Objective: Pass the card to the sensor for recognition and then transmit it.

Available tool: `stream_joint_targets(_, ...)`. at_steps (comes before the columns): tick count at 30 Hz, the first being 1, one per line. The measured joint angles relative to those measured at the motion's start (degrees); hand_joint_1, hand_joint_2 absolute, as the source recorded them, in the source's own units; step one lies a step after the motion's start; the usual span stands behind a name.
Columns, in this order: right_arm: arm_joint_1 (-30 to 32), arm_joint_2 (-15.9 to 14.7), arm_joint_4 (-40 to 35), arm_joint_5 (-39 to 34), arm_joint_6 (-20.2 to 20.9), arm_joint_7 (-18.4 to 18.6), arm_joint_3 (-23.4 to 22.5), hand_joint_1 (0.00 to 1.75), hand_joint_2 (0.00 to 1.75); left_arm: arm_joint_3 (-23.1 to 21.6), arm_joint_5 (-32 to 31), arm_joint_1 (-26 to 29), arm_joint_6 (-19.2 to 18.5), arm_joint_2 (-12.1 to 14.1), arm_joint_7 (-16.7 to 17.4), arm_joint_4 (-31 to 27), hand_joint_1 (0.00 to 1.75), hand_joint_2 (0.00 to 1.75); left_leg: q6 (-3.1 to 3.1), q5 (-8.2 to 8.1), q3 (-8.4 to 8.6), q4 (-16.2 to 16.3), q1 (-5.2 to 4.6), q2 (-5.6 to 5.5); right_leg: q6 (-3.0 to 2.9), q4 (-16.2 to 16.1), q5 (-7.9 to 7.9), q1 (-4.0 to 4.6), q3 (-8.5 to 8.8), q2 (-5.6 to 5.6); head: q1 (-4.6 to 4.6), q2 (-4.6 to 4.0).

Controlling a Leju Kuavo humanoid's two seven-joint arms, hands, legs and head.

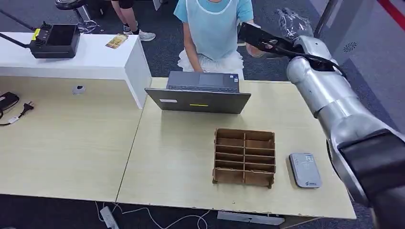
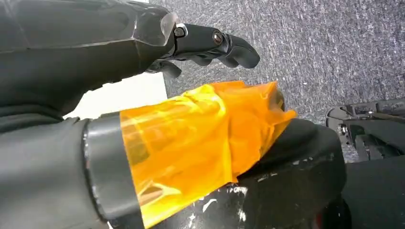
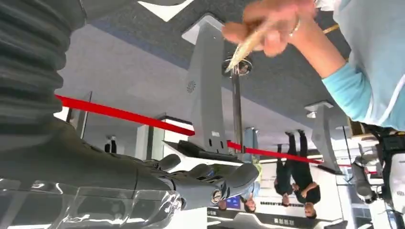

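A person in a light blue top [image 1: 212, 26] sits behind the laptop [image 1: 200, 93]. In the right wrist view the person's hand [image 3: 272, 24] pinches a thin yellowish card [image 3: 243, 47], seen edge-on and blurred. My right hand [image 1: 291, 21], wrapped in clear plastic, is raised past the table's far edge beside the person; its fingers [image 3: 215, 183] are stretched out with nothing in them. The grey card sensor [image 1: 305, 169] lies flat at the table's front right. My left hand [image 2: 210, 45] hangs over grey carpet, holding nothing, its thumb wrapped in orange tape.
A brown divided cardboard box [image 1: 244, 156] stands left of the sensor. A white counter [image 1: 95, 62] at the back left carries a black controller [image 1: 55, 40]. Cables lie at the left table's edge [image 1: 14, 112]. More people stand far off in the right wrist view.
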Motion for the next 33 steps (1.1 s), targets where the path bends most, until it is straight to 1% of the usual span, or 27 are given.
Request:
stream_joint_targets(5, 0.0, 0.0, -0.5, 0.2, -0.2, -0.9, -1.9, 0.0, 1.75, 0.0, 0.0, 0.0, 0.0, 0.0, 0.0, 0.0, 0.0, 0.0, 0.0, 0.0, 0.01, 0.0, 0.0, 0.01, 0.0, 0.0, 0.0, 0.0, 0.0, 0.0, 0.02, 0.0)
stream_joint_targets(10, 0.0, 0.0, -0.7, 0.3, -0.3, -1.0, -2.7, 0.0, 1.75, 0.0, 0.1, 0.0, 0.0, 0.0, 0.0, 0.0, 0.0, 0.0, 0.0, 0.0, 0.01, 0.0, 0.0, 0.01, 0.0, 0.0, 0.0, 0.0, -0.01, 0.0, 0.0, 0.0)
stream_joint_targets(12, 0.0, -0.1, -1.0, 0.0, -0.8, -1.5, -3.3, 0.0, 1.75, 0.0, 0.2, 0.0, 0.1, 0.0, 0.0, 0.0, 0.0, 0.0, 0.0, 0.0, 0.01, 0.0, 0.0, 0.0, 0.0, 0.0, 0.0, 0.0, -0.02, 0.0, 0.0, 0.0)
stream_joint_targets(15, 0.1, -0.2, -1.7, -1.7, -1.0, -2.7, -4.6, 0.0, 1.75, 0.0, 0.3, 0.0, 0.2, 0.0, 0.0, 0.0, 0.0, 0.0, 0.0, 0.0, 0.01, 0.0, 0.0, 0.01, 0.0, 0.0, 0.0, 0.0, -0.02, 0.01, 0.0, 0.0)
stream_joint_targets(19, 1.1, -0.7, -3.3, -7.9, -0.1, -6.0, -7.9, 0.0, 1.75, 0.0, 1.0, 0.1, 0.4, 0.0, 0.0, 0.0, 0.0, 0.0, 0.0, 0.0, 0.01, 0.0, 0.0, 0.01, 0.0, 0.0, 0.0, 0.0, -0.02, 0.01, 0.02, 0.0)
stream_joint_targets(23, 2.8, -1.6, -6.1, -16.3, 3.0, -9.7, -12.6, 0.0, 1.75, 0.0, 1.6, 0.2, 0.6, 0.0, 0.0, 0.0, 0.0, 0.0, 0.0, 0.0, 0.01, 0.0, 0.0, 0.0, 0.0, 0.0, 0.0, 0.0, -0.02, 0.0, 0.0, 0.0)
stream_joint_targets(26, 4.3, -2.5, -8.6, -24.7, 7.2, -12.1, -16.2, 0.0, 1.75, 0.1, 2.0, 0.3, 0.8, 0.0, -0.2, 0.0, 0.0, 0.0, 0.0, 0.0, -0.01, 0.0, 0.0, -0.04, 0.0, 0.0, 0.0, 0.0, -0.01, -0.04, 0.02, 0.0)
stream_joint_targets(29, 5.4, -3.8, -10.6, -32.8, 12.0, -13.1, -19.6, 0.0, 1.75, 0.2, 2.3, 0.4, 0.9, 0.1, -0.4, 0.0, 0.0, 0.0, 0.0, -0.01, -0.01, 0.0, -0.01, -0.03, 0.0, 0.0, 0.0, -0.01, -0.01, -0.03, 0.02, 0.0)
stream_joint_targets(33, 6.0, -5.7, -11.8, -42.0, 17.1, -13.1, -22.8, 0.0, 1.75, 0.5, 2.8, 0.4, 1.1, 0.1, -0.9, 0.0, 0.0, 0.0, 0.01, -0.01, 0.0, 0.0, -0.01, -0.04, 0.0, 0.0, 0.0, -0.01, -0.02, -0.04, 0.0, 0.0)
